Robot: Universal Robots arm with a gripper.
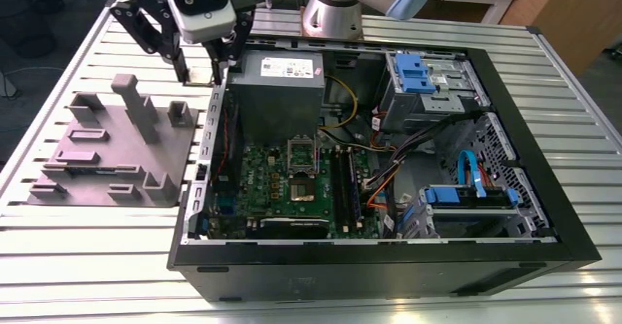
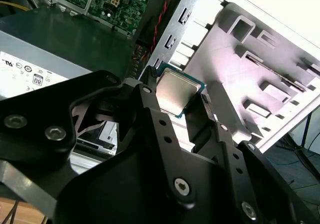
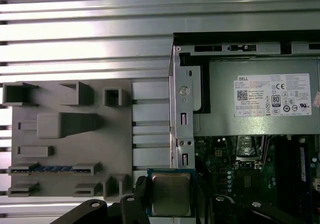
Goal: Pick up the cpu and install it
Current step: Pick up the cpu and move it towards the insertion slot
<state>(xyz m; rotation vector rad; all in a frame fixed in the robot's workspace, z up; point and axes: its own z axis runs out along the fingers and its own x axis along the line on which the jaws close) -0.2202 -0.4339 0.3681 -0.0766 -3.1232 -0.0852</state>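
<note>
- Exterior view has the claw (image 1: 199, 76) hanging over the wall of the case (image 1: 389, 273) on the exterior view's left, between the block (image 1: 107, 149) and the power supply (image 1: 277, 84), touching neither.
- That claw is clenched on the cpu (image 2: 177, 92). In both wrist views 2 fingers (image 2: 150, 104) pinch opposite edges, so the metal top stays bare and nothing presses on the flat faces, likely to spare the contacts.
- So the cpu is in the air, off the block and not yet down in the case. It is held roughly level, which I judge suits a flat seat in a socket.
- On the table (image 1: 97, 266) the block lies just beside the case, its posts and pockets shaped to park parts within the arm's reach. Most pockets look bare. 1 long slot holds a strip (image 3: 50, 169) with blue patches, probably a memory module.
- Lying on its side with the open face up, the case leaves the motherboard (image 1: 282, 186) reachable from above. It holds the power supply, black memory sticks (image 1: 345, 186) standing in their slots, blue drive carriers (image 1: 423, 69) and loose cables (image 1: 389, 171).
- Mid-board sits the socket (image 1: 301, 189). It looks unfilled, though I cannot tell for sure.
</note>
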